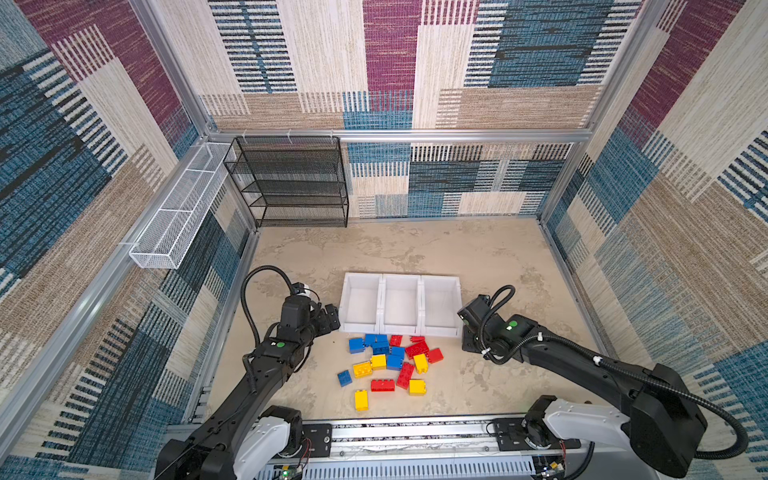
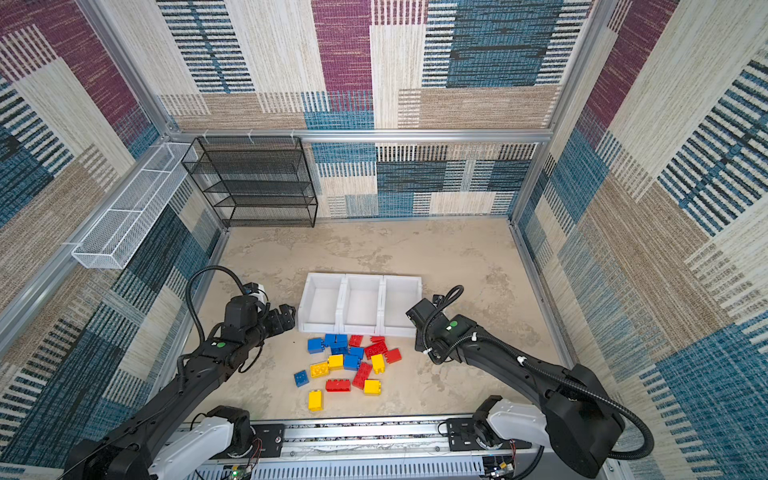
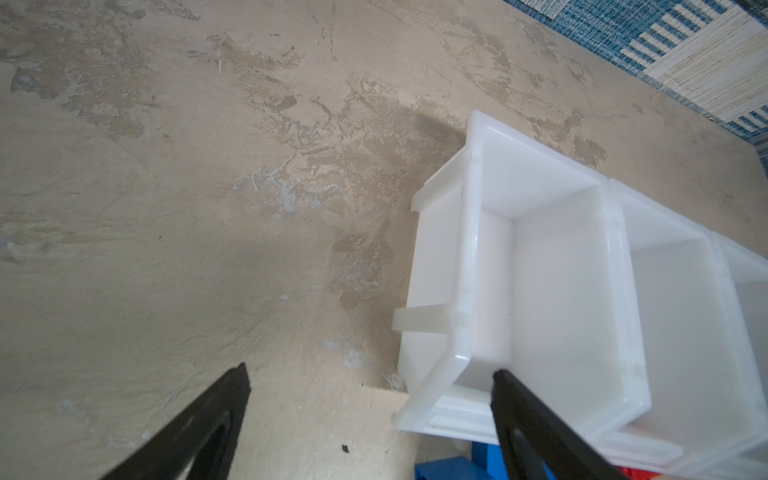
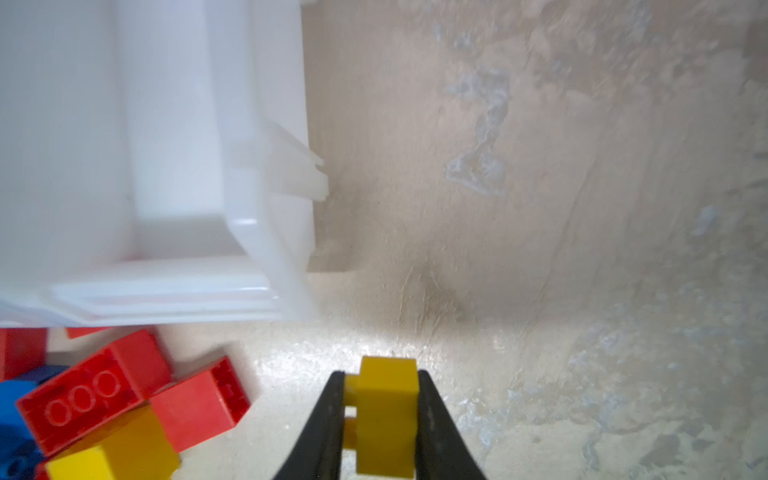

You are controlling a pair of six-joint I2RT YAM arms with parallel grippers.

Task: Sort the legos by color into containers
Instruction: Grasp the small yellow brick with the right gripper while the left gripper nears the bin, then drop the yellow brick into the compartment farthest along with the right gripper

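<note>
1. Two black fingers of the right gripper (image 4: 381, 374) are seen clamped on the flat sides of a yellow brick (image 4: 386, 419), just off the near outer corner of the right-hand bin (image 4: 249, 232).
2. Spread wide with nothing between them, the fingers of the left gripper (image 3: 370, 370) are held beside the outer wall of the left-hand bin (image 3: 467, 249). One fingertip is shown across that bin's near corner, and contact cannot be judged.
3. The other legos (image 1: 395, 361) are pictured heaped on the tabletop (image 1: 415, 245) between the two arms, in red, blue and yellow. The farthest bricks are pressed against the front lip of the containers (image 1: 401, 275), and the nearest are scattered loosely.
4. The three white containers are joined in a row, open tops up.
5. Bare tabletop is shown behind the row up to the back wall, and to its right up to the side frame.
6. A black mesh rack (image 1: 291, 183) is stood in the far left corner, and a white wire basket (image 1: 178, 216) is hung along the left wall, both well apart from the bricks.
</note>
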